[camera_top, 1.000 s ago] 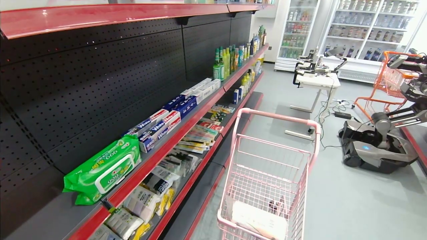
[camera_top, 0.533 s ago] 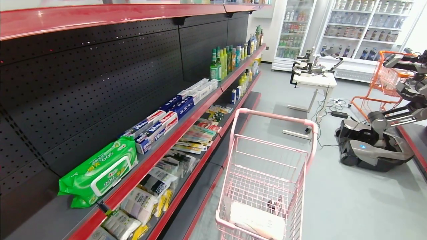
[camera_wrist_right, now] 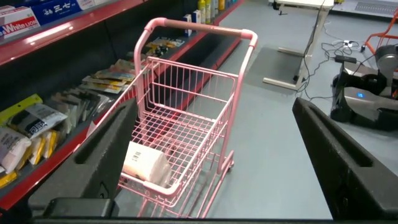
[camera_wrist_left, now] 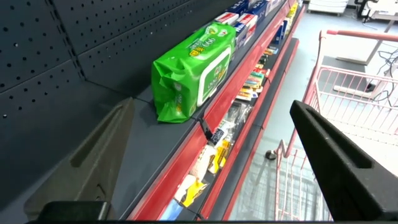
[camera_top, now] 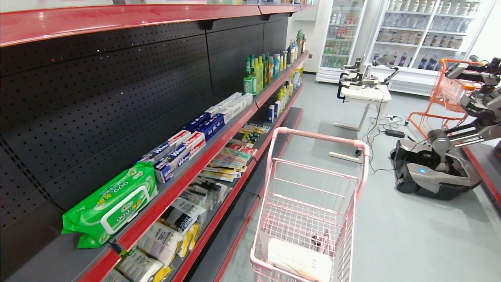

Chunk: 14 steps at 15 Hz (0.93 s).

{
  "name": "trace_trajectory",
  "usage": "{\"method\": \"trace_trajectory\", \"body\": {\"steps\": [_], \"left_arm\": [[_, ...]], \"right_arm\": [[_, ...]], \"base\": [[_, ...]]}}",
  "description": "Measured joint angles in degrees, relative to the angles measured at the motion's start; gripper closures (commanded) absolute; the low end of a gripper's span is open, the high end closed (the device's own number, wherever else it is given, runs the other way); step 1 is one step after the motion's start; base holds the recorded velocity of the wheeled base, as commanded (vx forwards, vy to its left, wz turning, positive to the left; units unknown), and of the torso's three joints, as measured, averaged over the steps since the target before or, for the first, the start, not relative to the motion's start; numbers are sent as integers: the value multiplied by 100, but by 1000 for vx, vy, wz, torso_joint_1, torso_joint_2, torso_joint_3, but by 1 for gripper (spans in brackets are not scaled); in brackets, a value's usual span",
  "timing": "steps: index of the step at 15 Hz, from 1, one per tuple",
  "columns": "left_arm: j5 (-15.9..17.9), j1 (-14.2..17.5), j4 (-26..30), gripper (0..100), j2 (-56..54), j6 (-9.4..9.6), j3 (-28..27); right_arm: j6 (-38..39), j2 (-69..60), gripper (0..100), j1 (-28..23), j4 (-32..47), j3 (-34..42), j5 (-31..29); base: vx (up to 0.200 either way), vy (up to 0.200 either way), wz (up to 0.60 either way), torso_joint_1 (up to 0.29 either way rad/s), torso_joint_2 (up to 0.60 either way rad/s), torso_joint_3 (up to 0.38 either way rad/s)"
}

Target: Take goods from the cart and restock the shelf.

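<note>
A pink cart (camera_top: 321, 137) stands in the aisle beside the shelf, with a white wrapped pack (camera_top: 299, 260) on its floor. In the right wrist view my right gripper (camera_wrist_right: 214, 102) hangs open above the pink cart (camera_wrist_right: 199, 31) and the white pack (camera_wrist_right: 144, 165), holding nothing. My left gripper (camera_wrist_left: 211, 109) is open and empty, out in front of the middle shelf (camera_wrist_left: 186, 143). A green wipes pack (camera_wrist_left: 196, 68) lies on that shelf near its red front edge (camera_top: 188, 180), and the green wipes pack (camera_top: 109, 203) sits to the left of the cart.
Toothpaste boxes (camera_top: 176, 152) and bottles (camera_top: 262, 70) line the same shelf farther along. Packets fill the lower shelf (camera_top: 184, 219). Another robot (camera_top: 434, 168), an orange cart (camera_top: 450, 90), a white desk (camera_top: 364, 94) and floor cables (camera_top: 375, 129) stand beyond in the aisle.
The whole head picture has slid a little, so the camera has moved. The goods and the cart keep their places relative to each other.
</note>
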State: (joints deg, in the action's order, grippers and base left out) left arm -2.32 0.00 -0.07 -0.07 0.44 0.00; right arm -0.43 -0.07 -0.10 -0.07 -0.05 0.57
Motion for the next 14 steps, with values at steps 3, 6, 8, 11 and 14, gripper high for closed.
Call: {"method": "trace_trajectory", "body": {"steps": [3,6,8,11,14], "left_arm": [[-2,0,0,0,0,-1,0],[-2,0,0,0,0,-6,0],[-2,0,0,0,0,-9,0],[-2,0,0,0,0,-11,0],[-2,0,0,0,0,-9,0]], "right_arm": [[0,0,0,2,0,0,2],[0,0,0,0,0,0,5],[-4,0,0,0,0,0,9],[-33,2,0,10,15,-5,123],[-88,5,0,10,12,-33,199]], "base": [[0,0,0,0,0,0],[0,0,0,0,0,0],[0,0,0,0,0,0],[0,0,0,0,0,0],[0,0,0,0,0,0]]}}
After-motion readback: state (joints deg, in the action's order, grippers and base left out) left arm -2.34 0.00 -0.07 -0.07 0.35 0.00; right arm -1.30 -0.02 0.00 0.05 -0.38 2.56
